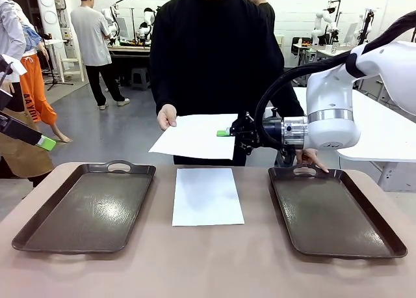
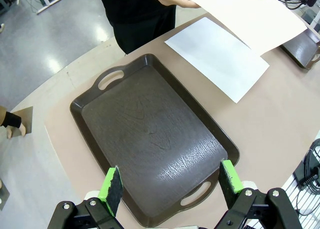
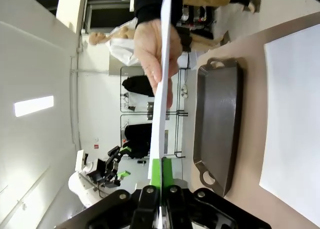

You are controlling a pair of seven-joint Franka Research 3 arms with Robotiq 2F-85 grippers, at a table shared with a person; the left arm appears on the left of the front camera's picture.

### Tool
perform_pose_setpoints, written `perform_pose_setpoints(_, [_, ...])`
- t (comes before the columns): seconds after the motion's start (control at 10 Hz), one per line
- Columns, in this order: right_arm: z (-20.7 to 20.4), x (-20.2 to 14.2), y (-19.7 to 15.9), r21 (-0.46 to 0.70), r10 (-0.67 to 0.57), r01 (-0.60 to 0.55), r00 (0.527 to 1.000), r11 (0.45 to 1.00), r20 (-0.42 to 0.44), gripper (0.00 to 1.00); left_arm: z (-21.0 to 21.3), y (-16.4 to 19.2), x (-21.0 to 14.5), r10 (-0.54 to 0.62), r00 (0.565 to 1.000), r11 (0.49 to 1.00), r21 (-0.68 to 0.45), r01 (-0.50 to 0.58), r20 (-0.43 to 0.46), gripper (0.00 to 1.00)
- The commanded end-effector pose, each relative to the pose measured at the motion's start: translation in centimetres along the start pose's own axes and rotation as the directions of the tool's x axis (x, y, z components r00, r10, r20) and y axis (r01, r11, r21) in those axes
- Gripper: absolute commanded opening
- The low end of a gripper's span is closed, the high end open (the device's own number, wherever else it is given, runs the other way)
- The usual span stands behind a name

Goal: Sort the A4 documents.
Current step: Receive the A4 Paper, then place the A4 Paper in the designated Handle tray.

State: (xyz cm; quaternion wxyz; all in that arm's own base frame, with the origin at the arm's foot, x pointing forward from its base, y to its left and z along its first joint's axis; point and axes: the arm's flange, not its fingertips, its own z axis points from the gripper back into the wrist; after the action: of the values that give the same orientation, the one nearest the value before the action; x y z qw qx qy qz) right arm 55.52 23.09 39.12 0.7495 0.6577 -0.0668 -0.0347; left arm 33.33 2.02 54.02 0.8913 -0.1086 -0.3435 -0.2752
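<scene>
Right arm [image 1: 364,70] comes in from the right with its wrist level and aimed toward the middle. Right gripper [image 1: 224,133] is above the table, pads pressed together on the edge of a raised sheet [image 1: 195,135]. Left gripper [image 2: 170,181] points down, green fingers [image 2: 113,184] spread wide, nothing between them. Person's hand [image 1: 167,117] grips the sheet's opposite edge; other hand [image 1: 313,159] sits low behind the right wrist.

place: lab | behind table [image 1: 208,265]: workbenches [image 1: 130,49] loaded with gear, bare grey floor [image 1: 117,132], people [image 1: 93,34] standing | right of table: white bench [image 1: 383,134]
</scene>
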Motion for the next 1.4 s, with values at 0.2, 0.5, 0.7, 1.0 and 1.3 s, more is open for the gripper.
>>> perform_pose_setpoints(0.2, [0.2, 0.1, -0.1, -0.012, -0.013, 0.013, 1.000, 1.000, 0.016, 0.00, 0.0, 0.2, -0.1, -0.002, 1.000, 1.000, 0.000, 0.002, 0.003, 1.00])
perform_pose_setpoints(0.5, [0.2, 0.1, -0.1, -0.012, -0.013, 0.013, 1.000, 1.000, 0.016, 0.00, 0.0, 0.2, -0.1, -0.002, 1.000, 1.000, 0.000, 0.002, 0.003, 1.00])
perform_pose_setpoints(0.7, [0.2, 0.1, -0.1, -0.012, -0.013, 0.013, 1.000, 1.000, 0.016, 0.00, 0.0, 0.2, -0.1, -0.002, 1.000, 1.000, 0.000, 0.002, 0.003, 1.00])
perform_pose_setpoints(1.0, [0.2, 0.1, -0.1, -0.012, -0.013, 0.013, 1.000, 1.000, 0.016, 0.00, 0.0, 0.2, -0.1, -0.002, 1.000, 1.000, 0.000, 0.002, 0.003, 1.00])
perform_pose_setpoints(1.3, [3.7, -1.5, 1.2, 0.034, 0.092, -0.089, 0.991, 0.995, -0.095, 0.01, 0.0, 0.2, -0.1, -0.002, 1.000, 1.000, 0.000, 0.002, 0.003, 1.00])
